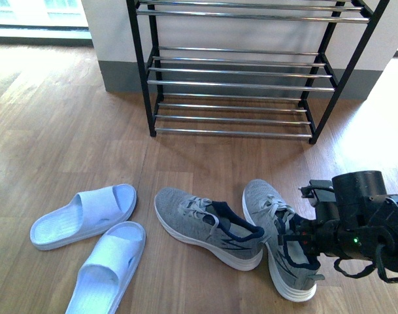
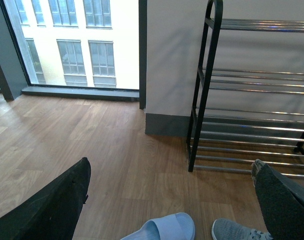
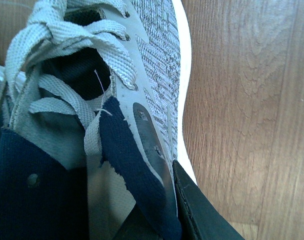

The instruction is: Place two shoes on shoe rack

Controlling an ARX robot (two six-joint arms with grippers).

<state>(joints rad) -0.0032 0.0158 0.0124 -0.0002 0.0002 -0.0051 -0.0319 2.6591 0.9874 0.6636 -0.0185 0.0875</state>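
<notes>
Right gripper sits at the right sneaker's collar, closed on it. Hold firmly while lifting to the far rack.

Black arm, black fingers, green light

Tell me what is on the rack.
Nothing: the rack has only bare tiers in view, with no shoe on any of them. Its top is cut off by the frame.

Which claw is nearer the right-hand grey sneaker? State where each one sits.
Right. The right claw touches the collar of the right-hand grey sneaker. The left claw hangs open above the floor, apart from it.
</notes>
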